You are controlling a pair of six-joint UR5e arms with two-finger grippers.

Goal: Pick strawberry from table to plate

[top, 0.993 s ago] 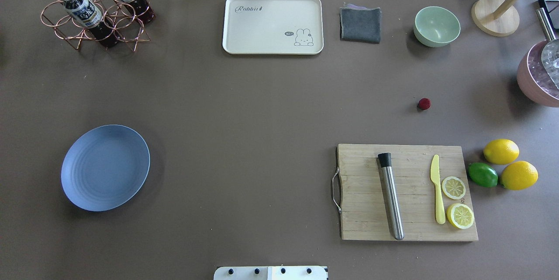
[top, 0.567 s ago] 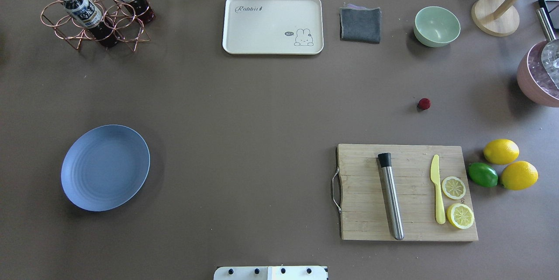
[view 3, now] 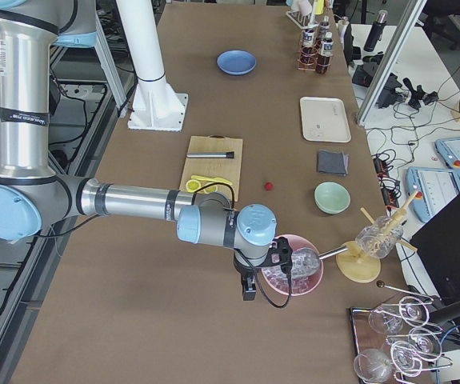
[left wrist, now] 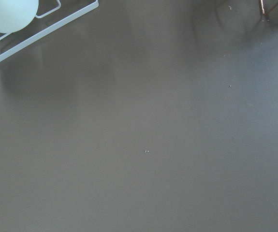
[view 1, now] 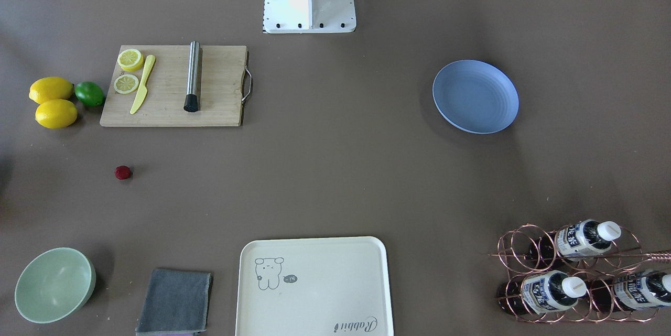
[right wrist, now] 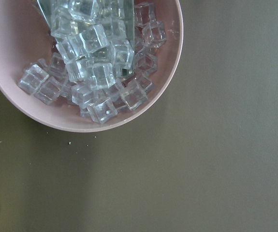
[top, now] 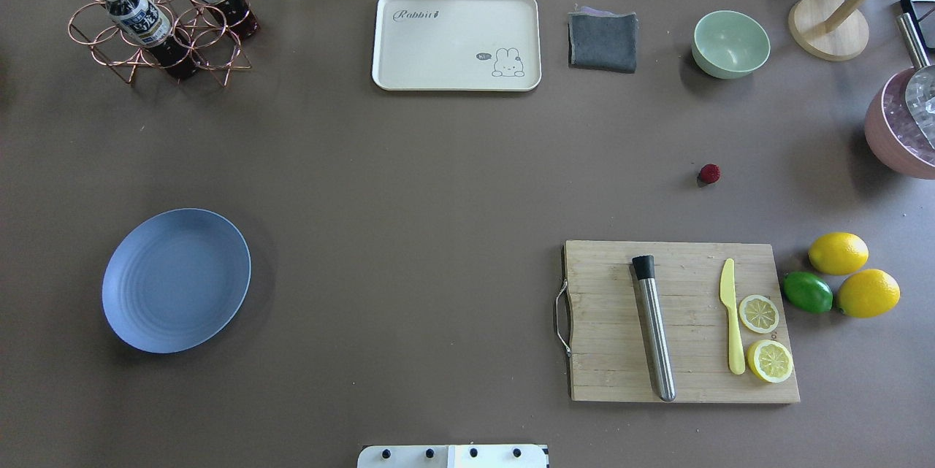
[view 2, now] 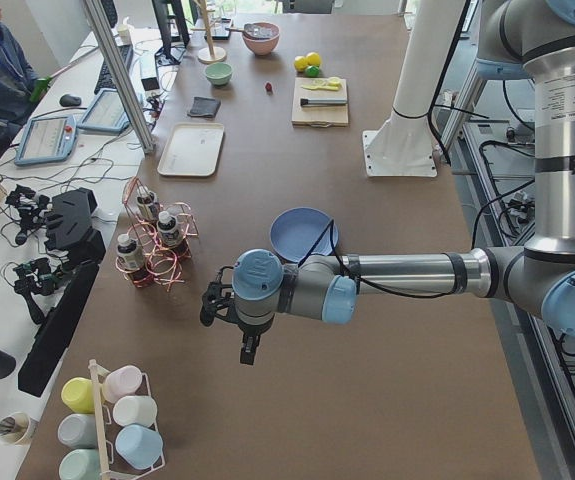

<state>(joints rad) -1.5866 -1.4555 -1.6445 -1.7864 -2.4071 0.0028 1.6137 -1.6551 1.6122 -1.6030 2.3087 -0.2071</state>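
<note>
The strawberry is a tiny dark-red berry lying on the brown table, between the green bowl and the cutting board; the front view shows the strawberry too. The light-blue plate sits bare on the table's opposite side. Neither gripper appears in the overhead or front view. In the left side view my left gripper hangs well above the table in front of the plate. In the right side view my right gripper hangs beside a pink bowl, some way from the strawberry. I cannot tell whether either is open or shut.
A wooden cutting board holds a steel muddler, a yellow knife and lemon halves. Lemons and a lime lie beside it. A cream tray, grey cloth, green bowl, bottle rack and pink ice bowl line the edges.
</note>
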